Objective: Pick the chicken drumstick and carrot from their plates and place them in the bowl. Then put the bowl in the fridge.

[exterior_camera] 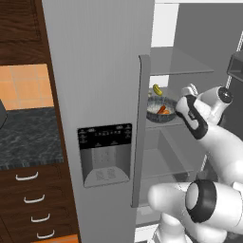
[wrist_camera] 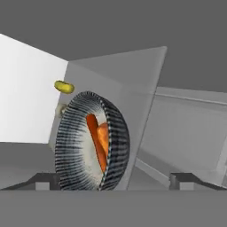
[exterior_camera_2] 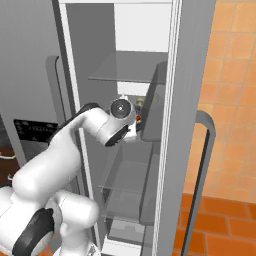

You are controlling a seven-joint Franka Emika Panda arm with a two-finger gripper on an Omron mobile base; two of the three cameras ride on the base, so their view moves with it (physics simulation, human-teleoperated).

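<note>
The dark grey-blue bowl [exterior_camera: 160,110] with the patterned rim stands on a glass shelf [exterior_camera: 163,124] inside the open fridge [exterior_camera: 104,71]. The orange-red carrot [wrist_camera: 92,128] lies in the bowl, with the paler drumstick [wrist_camera: 103,141] against it. My gripper [wrist_camera: 115,179] is open just in front of the bowl [wrist_camera: 91,142], its fingertips [wrist_camera: 44,178] wide apart and gripping nothing. In the left base view the gripper [exterior_camera: 181,104] sits at the bowl's right side. In the right base view the arm hides most of the bowl. The plates are out of view.
A small yellow-green item [exterior_camera: 157,89] lies on the same shelf behind the bowl. Another glass shelf [exterior_camera: 178,61] hangs above, and more sit below. The fridge door [exterior_camera_2: 200,100] stands open on the right. Dark wooden drawers [exterior_camera: 33,199] and a counter [exterior_camera: 28,137] are on the left.
</note>
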